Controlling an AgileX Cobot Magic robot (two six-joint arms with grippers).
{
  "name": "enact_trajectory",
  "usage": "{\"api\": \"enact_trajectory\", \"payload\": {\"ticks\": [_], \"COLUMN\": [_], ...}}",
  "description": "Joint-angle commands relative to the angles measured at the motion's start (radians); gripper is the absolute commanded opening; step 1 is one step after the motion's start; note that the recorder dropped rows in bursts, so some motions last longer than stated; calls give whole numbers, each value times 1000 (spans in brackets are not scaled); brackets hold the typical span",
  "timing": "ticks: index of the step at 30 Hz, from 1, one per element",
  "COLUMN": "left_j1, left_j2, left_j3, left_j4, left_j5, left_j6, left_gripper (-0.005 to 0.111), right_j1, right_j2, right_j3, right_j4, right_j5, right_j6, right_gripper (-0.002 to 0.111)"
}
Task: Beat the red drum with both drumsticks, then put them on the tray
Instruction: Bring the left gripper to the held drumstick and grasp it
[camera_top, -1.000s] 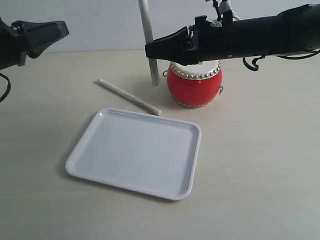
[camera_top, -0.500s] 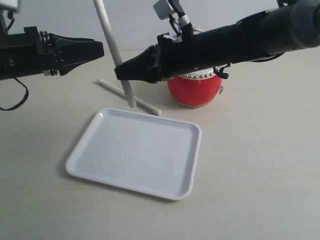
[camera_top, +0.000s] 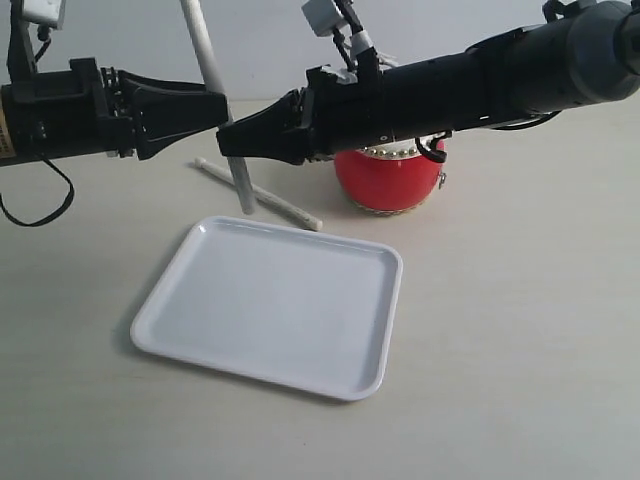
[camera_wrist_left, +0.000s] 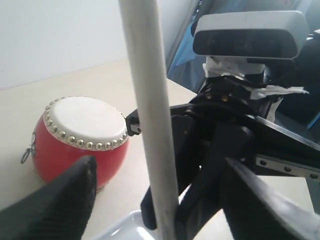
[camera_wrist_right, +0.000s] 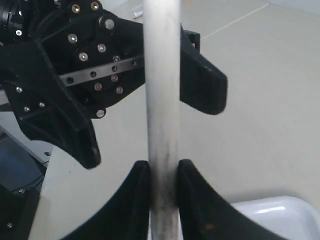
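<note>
— What carries everything?
— A pale surface (camera_top: 520, 330). The white tray (camera_top: 270, 300) lies flat on it, nearest the camera.
— And the red drum?
— The red drum (camera_top: 388, 182) stands on the surface beyond the tray's far right corner, skin side up. The right arm partly hides it.
— The drumsticks?
— The held drumstick (camera_top: 205, 55) stands almost upright, leaning a little, with its lower end just past the tray's far rim. The second drumstick (camera_top: 290, 208) lies flat on the surface between tray and drum, slanting along that rim.
— Which claw has the upright one?
— The right claw (camera_wrist_right: 162, 172). It reaches across the middle and pinches the shaft, both fingertips pressed against it from either side.
— The left claw?
— The left claw (camera_wrist_left: 159, 161) is spread wide and grips nothing. Its dark fingers (camera_wrist_left: 60, 200) sit either side of the same stick at its open mouth. I cannot tell whether they touch it.
</note>
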Motion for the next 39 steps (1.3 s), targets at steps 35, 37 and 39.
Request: {"api": "enact_trajectory", "payload": {"ticks": [35,37,39], "left_j1": [-50,-50,-50], "left_j2": [17,17,17], "left_j3": [-4,-4,-4], "left_j4": [-113,-113,-117], "left_j5": [11,10,8], "left_j6": [58,58,56], "left_gripper": [3,0,0], "right_j1": [13,13,13], "right_j2": [-1,-1,-1], "right_j3": [-4,-4,-4], "right_j4": [33,35,37], "right_j5": [56,51,48], "right_j6": [3,3,3], "right_gripper": [0,0,0]}}
